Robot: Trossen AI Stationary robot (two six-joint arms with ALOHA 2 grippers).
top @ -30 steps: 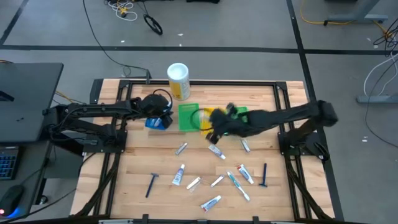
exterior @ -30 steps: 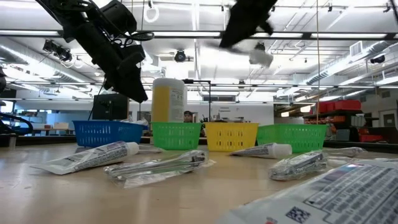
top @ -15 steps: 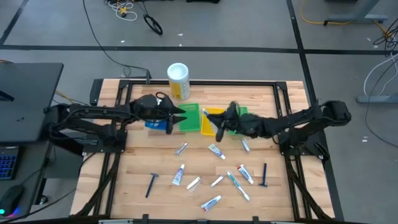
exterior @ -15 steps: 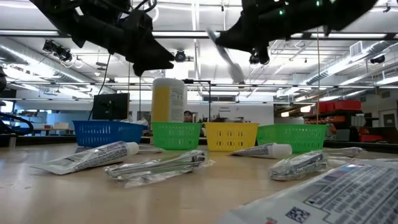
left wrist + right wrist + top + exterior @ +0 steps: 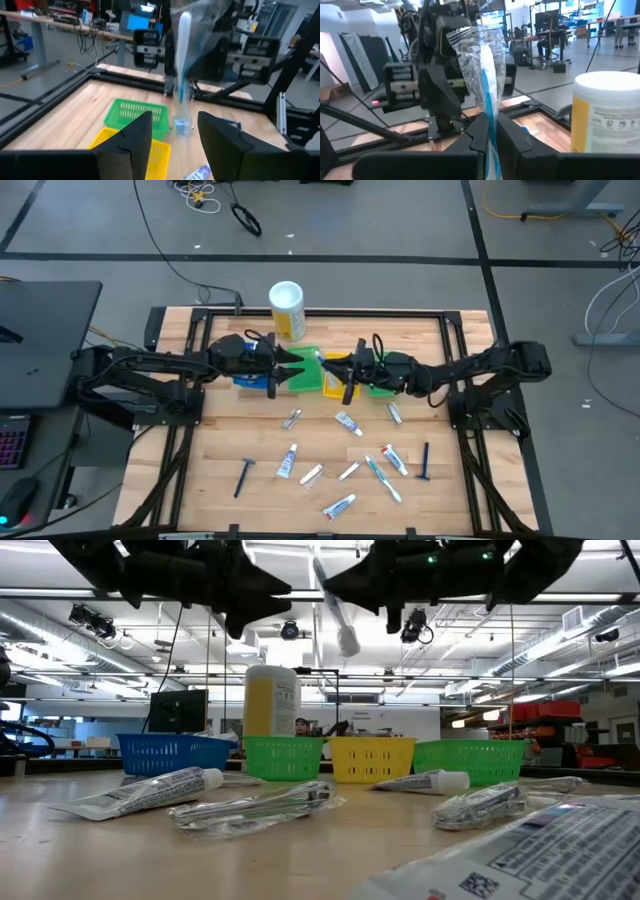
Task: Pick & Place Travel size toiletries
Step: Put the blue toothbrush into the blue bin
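My right gripper (image 5: pixel 493 135) is shut on a white-and-teal toothbrush in a clear wrapper (image 5: pixel 487 75), held in the air over the yellow bin (image 5: pixel 335 377). My left gripper (image 5: pixel 175 140) faces it from the table's left, open, fingers level, a short way from the toothbrush (image 5: pixel 182 70) and touching nothing. In the high view the two grippers (image 5: pixel 295 370) (image 5: pixel 345 370) point at each other. Several other toiletries lie flat on the wood: small tubes (image 5: pixel 348 422) (image 5: pixel 287 462) and dark razors (image 5: pixel 244 476) (image 5: pixel 425 462). My right gripper pinches the wrapped toothbrush between its two fingers partway along the handle (image 5: pixel 490 122). The fingers come level from the table's right and lie across the brush. The brush stands nearly upright, sticking out above and below the fingers (image 5: pixel 335 610), lifted clear of bins and table.
A row of bins stands at the far middle: blue (image 5: pixel 255 377), green (image 5: pixel 305 370), yellow, and a second green (image 5: pixel 385 365). A tall white-and-yellow canister (image 5: pixel 287 308) stands behind them. The near half of the table holds the scattered toiletries.
Both grippers have tipped up from pointing down to level. My left gripper has risen from over the blue bin and swung toward the table's right. My right gripper has carried the toothbrush toward the far edge, swinging it from slanted to nearly upright in front of the left fingers.
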